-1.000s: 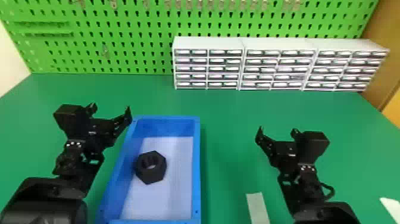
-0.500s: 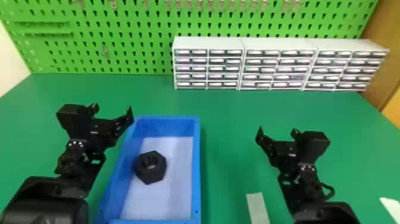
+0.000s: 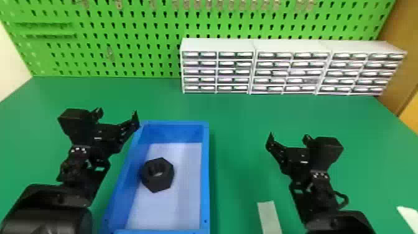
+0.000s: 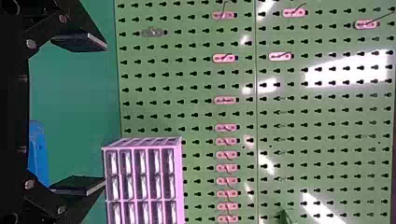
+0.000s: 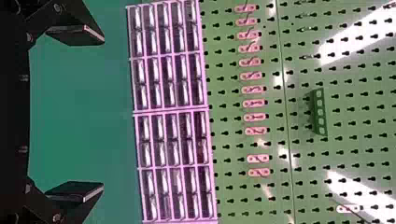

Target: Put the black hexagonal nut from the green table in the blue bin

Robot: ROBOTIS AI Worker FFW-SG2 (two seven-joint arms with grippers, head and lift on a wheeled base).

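On the green table [image 3: 239, 124], work area overall: task judged complete, or very nearly so, since the required end state (nut in bin) is met. Pegboard [image 3: 133, 28] stands behind; white drawer cabinets [image 3: 217, 45] sit along the table's far side and play no part in the transfer.

Blue bin [image 3: 205, 174]: on the table in front of the robot, between the two arms, nearer the left one. Upright, open at the top, pale floor visible.

Left end effector [image 3: 117, 114]: fingers spread, nothing between them. In the head view its inner fingertip shows just beside the bin's far left corner; height above the rim cannot be told. Right end effector [image 3: 289, 137]: also open and empty, over the table to the right of the bin, well apart from it.

Black hexagonal nut [image 3: 157, 184]: inside the bin, on the floor, near the left wall; contact with that wall cannot be confirmed. Hole faces up. Relative to the left end effector, it lies to the right of the fingertips and closer to the robot, touching neither finger. Relative to the right one, it lies well to the left, across the bin's right wall.

Remaining, by judgement: no further handling of the nut; at most, draw the left arm clear of the rim without nudging the bin.
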